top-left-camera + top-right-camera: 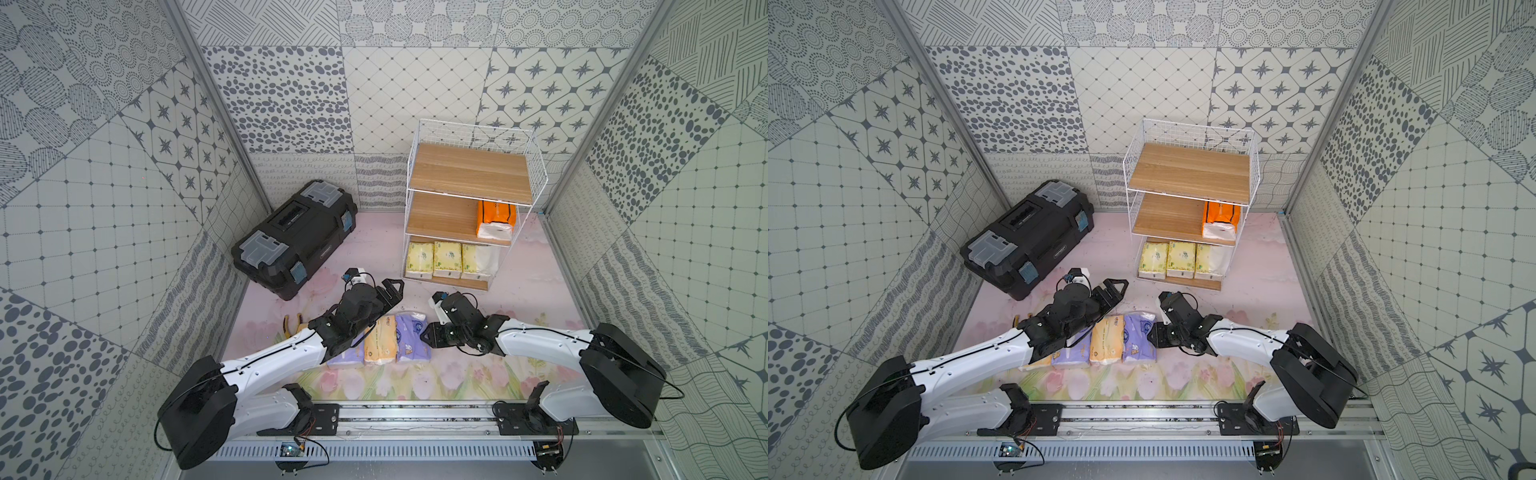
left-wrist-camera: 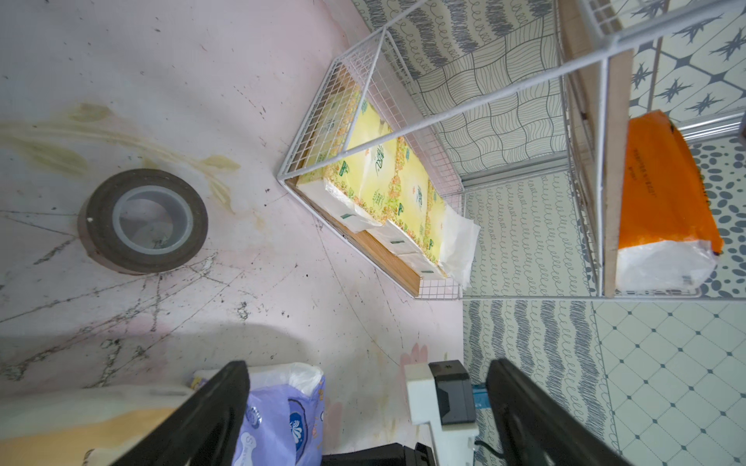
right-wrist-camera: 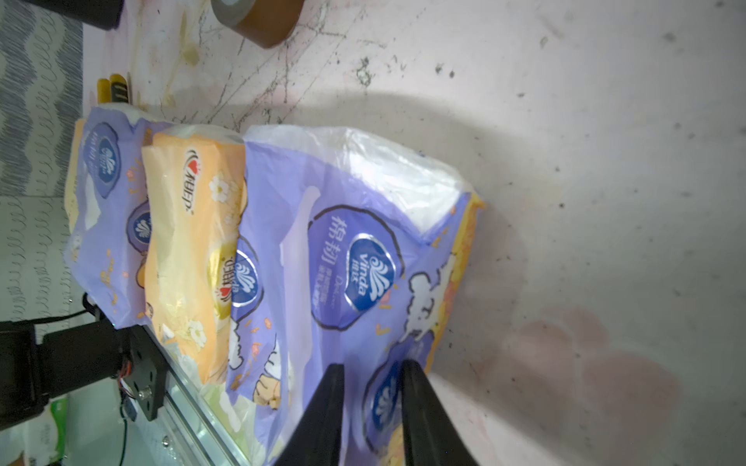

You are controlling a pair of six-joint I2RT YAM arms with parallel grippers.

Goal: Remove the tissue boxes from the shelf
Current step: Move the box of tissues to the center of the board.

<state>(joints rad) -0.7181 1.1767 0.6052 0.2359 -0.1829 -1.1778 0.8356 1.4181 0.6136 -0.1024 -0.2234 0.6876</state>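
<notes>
Here the left tool [image 2: 367, 363] gapes wide. The right tool [image 3: 373, 363] shows a narrow gap over a lavender pack [image 3: 355, 262] on the table [image 3: 605, 201]; whether it grips cannot be told. Right of centre in a top view, the shelf [image 1: 469, 170] holds an orange pack [image 1: 494, 220] and three yellow-green packs [image 1: 446, 259].

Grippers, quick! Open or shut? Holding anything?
Left gripper: open, holding nothing.
Right gripper: narrow gap, at the lavender pack; grip cannot be told.
</notes>
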